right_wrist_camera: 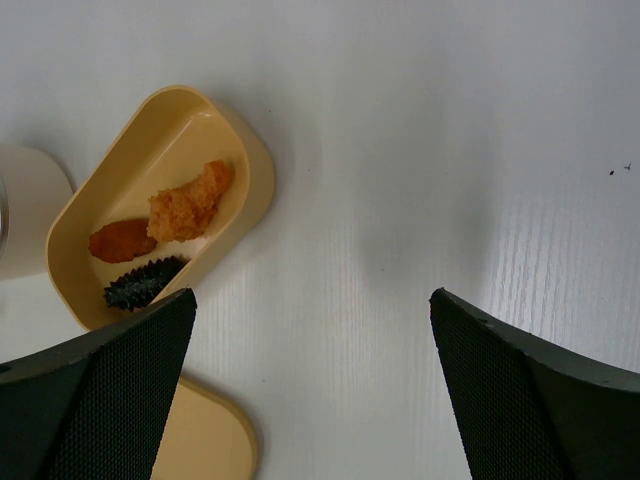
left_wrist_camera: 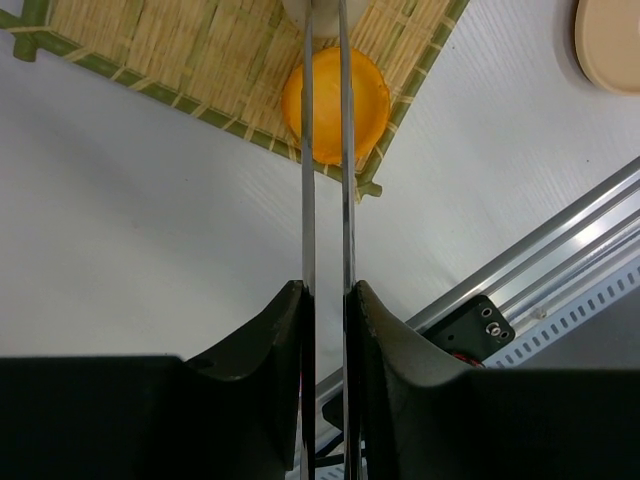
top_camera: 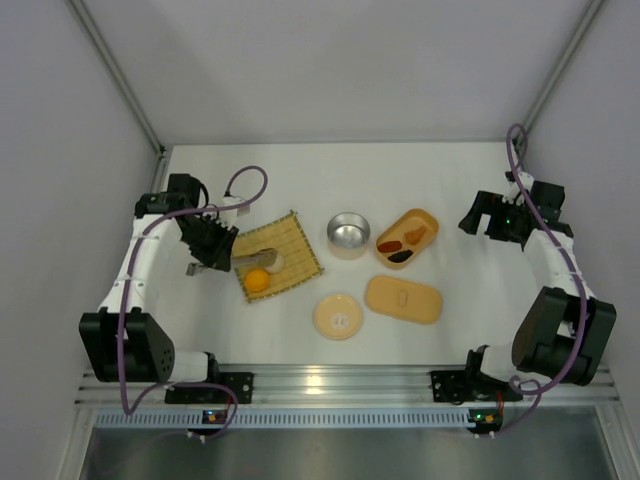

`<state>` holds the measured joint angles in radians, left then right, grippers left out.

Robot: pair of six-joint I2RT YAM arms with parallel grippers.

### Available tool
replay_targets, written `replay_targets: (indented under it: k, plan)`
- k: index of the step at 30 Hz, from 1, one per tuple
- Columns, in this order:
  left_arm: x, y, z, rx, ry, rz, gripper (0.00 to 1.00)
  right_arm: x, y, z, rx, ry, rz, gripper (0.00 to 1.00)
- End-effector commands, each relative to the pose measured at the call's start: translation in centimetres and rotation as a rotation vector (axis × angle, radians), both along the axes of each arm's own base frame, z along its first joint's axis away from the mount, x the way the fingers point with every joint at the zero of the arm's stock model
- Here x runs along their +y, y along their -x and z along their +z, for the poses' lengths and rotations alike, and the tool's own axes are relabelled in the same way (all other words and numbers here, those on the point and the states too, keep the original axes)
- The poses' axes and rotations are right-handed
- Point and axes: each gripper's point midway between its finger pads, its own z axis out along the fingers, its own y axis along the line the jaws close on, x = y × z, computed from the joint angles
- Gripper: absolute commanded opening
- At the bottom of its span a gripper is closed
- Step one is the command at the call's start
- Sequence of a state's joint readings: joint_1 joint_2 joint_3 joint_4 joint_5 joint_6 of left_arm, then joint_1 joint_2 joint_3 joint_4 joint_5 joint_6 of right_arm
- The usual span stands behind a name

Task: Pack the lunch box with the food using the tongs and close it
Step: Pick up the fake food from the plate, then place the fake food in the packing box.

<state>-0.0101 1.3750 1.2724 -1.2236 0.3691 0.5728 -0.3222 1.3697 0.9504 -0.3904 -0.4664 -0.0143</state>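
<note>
Field note: my left gripper [left_wrist_camera: 325, 300] is clamped on the tongs [left_wrist_camera: 307, 150], squeezing both arms nearly parallel. The arms run over the orange ball [left_wrist_camera: 370, 100] on the mat [left_wrist_camera: 150, 40] toward the white ball [top_camera: 272, 258]; I cannot tell if they touch it. My right gripper [right_wrist_camera: 312, 300] gapes wide, empty, beside the lunch box [right_wrist_camera: 240, 150]. The box holds a reddish-brown piece [right_wrist_camera: 122, 240], an orange-tan piece [right_wrist_camera: 190, 203] and a dark piece [right_wrist_camera: 145, 283]. The lid [top_camera: 403, 299] lies flat nearby.

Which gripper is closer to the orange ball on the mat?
Left. The left gripper sits at the edge of the mat beside the ball, holding tongs that reach over the mat. The right gripper is across the table, past the lunch box, open.
</note>
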Motion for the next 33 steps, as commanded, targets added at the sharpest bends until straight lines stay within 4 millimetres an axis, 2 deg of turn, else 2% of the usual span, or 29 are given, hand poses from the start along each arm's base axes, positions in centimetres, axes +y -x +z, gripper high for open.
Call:
replay_targets:
  k: [1, 7, 13, 21, 24, 29, 33]
  plan:
    - [-0.9, -0.4, 0.6, -0.013, 0.046, -0.019, 0.21, -0.6, -1.3, 2.0, -0.058, 0.003, -0.004, 0.99]
    - [-1.4, -1.0, 1.7, -0.030, 0.078, -0.005, 0.10, -0.6, -1.3, 2.0, -0.059, 0.001, -0.004, 0.99]
    - [-1.9, -2.2, 4.0, -0.080, 0.109, 0.005, 0.00, -0.6, -1.3, 2.0, -0.060, 0.001, -0.002, 0.99]
    - [-2.9, -4.2, 7.2, -0.135, 0.168, 0.025, 0.00, -0.6, -1.3, 2.0, -0.060, -0.001, -0.002, 0.99]
    - [-3.9, -5.3, 8.6, -0.165, 0.185, 0.010, 0.00, -0.5, -1.4, 2.1, -0.064, -0.002, 0.001, 0.99]
    - [-7.5, -6.8, 10.8, -0.217, 0.202, -0.039, 0.00, -0.5, -1.3, 2.1, -0.062, 0.001, -0.001, 0.99]
    - [-10.9, -7.8, 10.8, -0.223, 0.202, -0.094, 0.00, -0.6, -1.3, 2.1, -0.062, 0.002, -0.002, 0.99]
